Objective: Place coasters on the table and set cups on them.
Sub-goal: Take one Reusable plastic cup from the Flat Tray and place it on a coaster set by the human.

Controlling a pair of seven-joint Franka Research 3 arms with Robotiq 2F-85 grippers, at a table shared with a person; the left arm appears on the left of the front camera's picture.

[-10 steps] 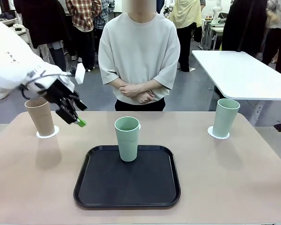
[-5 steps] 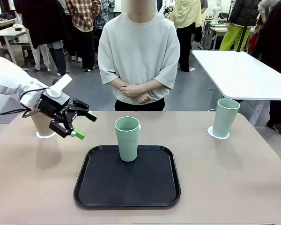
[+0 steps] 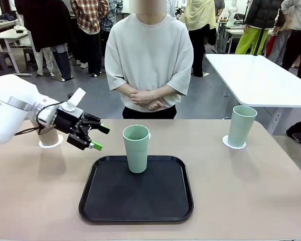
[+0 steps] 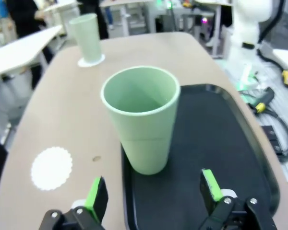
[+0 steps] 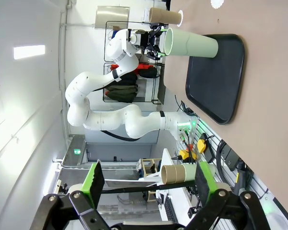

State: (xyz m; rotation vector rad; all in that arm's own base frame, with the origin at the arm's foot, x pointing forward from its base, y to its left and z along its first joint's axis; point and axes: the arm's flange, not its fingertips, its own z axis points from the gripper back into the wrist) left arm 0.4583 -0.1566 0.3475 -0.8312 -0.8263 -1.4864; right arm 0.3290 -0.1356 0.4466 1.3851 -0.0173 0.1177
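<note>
Now, left gripper fingers spread wide (holding nothing) beside mint cup on black tray, right gripper fingers likewise apart, bare coaster on bench.

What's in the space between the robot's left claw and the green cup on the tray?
Nothing. In the front view, bare table and the black tray's rim lie between the open left end effector and the green cup. The left wrist view shows that too.

We count three cups: one mint on the tray, another mint at the right, one tan behind the left arm. Three coasters: one bare, two under cups. One tray, one table.
</note>
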